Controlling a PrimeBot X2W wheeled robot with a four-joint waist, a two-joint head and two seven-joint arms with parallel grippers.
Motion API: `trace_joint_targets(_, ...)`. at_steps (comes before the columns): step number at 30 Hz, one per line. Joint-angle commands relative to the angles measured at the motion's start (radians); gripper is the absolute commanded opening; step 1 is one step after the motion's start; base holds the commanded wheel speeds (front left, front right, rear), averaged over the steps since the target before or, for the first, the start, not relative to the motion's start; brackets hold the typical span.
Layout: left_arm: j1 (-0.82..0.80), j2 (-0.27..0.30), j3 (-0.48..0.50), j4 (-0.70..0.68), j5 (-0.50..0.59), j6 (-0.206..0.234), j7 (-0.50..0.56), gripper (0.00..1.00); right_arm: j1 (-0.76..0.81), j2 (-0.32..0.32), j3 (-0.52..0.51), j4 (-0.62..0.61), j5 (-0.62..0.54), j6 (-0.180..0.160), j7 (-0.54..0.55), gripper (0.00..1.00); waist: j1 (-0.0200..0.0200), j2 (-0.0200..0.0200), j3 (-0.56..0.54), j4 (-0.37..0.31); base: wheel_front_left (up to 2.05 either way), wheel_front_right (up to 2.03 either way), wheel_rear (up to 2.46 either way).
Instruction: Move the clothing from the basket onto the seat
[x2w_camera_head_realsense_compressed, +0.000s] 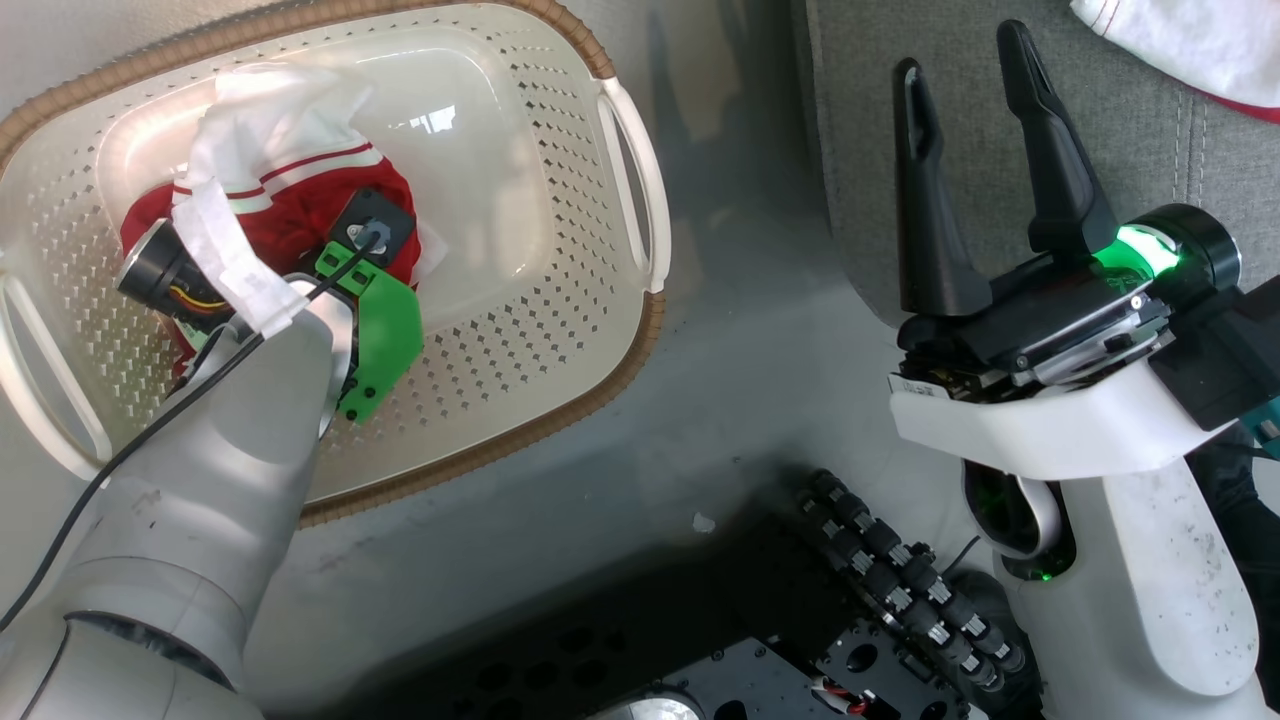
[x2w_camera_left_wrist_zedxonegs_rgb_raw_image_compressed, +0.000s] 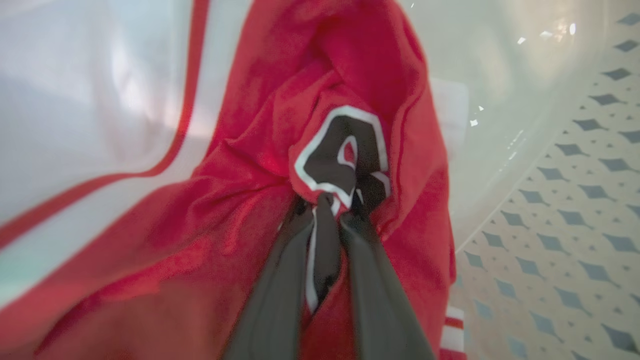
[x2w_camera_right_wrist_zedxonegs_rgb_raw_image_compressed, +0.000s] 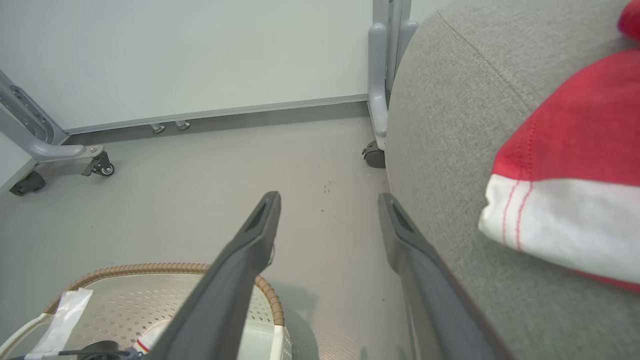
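The cream basket (x2w_camera_head_realsense_compressed: 560, 330) stands on the floor at the left, with red and white clothing (x2w_camera_head_realsense_compressed: 290, 190) bunched on its floor. My left arm reaches down into the basket. In the left wrist view my left gripper (x2w_camera_left_wrist_zedxonegs_rgb_raw_image_compressed: 332, 205) is shut on a fold of the red clothing (x2w_camera_left_wrist_zedxonegs_rgb_raw_image_compressed: 225, 200) beside a black numeral edged in white, close to the basket wall (x2w_camera_left_wrist_zedxonegs_rgb_raw_image_compressed: 575, 200). My right gripper (x2w_camera_head_realsense_compressed: 960, 55) is open and holds nothing, over the near edge of the grey seat (x2w_camera_head_realsense_compressed: 1150, 130). Another red and white garment (x2w_camera_head_realsense_compressed: 1190, 40) lies on the seat (x2w_camera_right_wrist_zedxonegs_rgb_raw_image_compressed: 450, 125).
Grey floor (x2w_camera_head_realsense_compressed: 760, 350) separates the basket from the seat. My own base with black rollers (x2w_camera_head_realsense_compressed: 880, 570) sits at the bottom. In the right wrist view, wheeled frame legs (x2w_camera_right_wrist_zedxonegs_rgb_raw_image_compressed: 45, 150) and a caster (x2w_camera_right_wrist_zedxonegs_rgb_raw_image_compressed: 374, 155) stand by a white wall.
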Motion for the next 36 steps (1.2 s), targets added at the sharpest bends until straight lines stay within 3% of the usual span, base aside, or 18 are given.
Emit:
trace_joint_targets(1,-0.006,0.020,-0.008,0.011,0.011,0.005,-0.009,0.00,-0.015,0.000,0.002,-0.006,-0.004,0.000,-0.004,1.00,0.0001,-0.0001,-0.002,0.000,0.00,0.00,0.00)
trace_joint_targets(8,-0.026,-0.001,-0.006,-0.009,-0.007,0.003,-0.124,0.00,-0.040,-0.001,0.009,0.016,-0.008,0.000,-0.004,1.00,0.0001,-0.0001,-0.049,0.011,0.00,0.00,0.00)
trace_joint_targets(24,0.082,-0.080,0.039,-0.096,-0.115,-0.027,-0.351,0.00,0.046,-0.002,-0.051,0.097,-0.074,0.000,-0.002,1.00,0.0001,-0.0001,-0.340,0.135,0.00,0.00,0.00)
trace_joint_targets(31,0.159,-0.089,0.082,-0.228,-0.170,-0.013,-0.376,0.00,0.109,-0.002,-0.076,0.114,-0.099,0.000,0.030,1.00,0.0001,-0.0001,-0.491,0.187,0.00,0.00,0.00)
trace_joint_targets(36,0.233,-0.061,0.129,-0.398,-0.193,0.014,-0.376,0.00,0.154,-0.002,-0.092,0.102,-0.105,0.000,0.062,1.00,0.0001,-0.0001,-0.584,0.217,0.00,0.00,0.00)
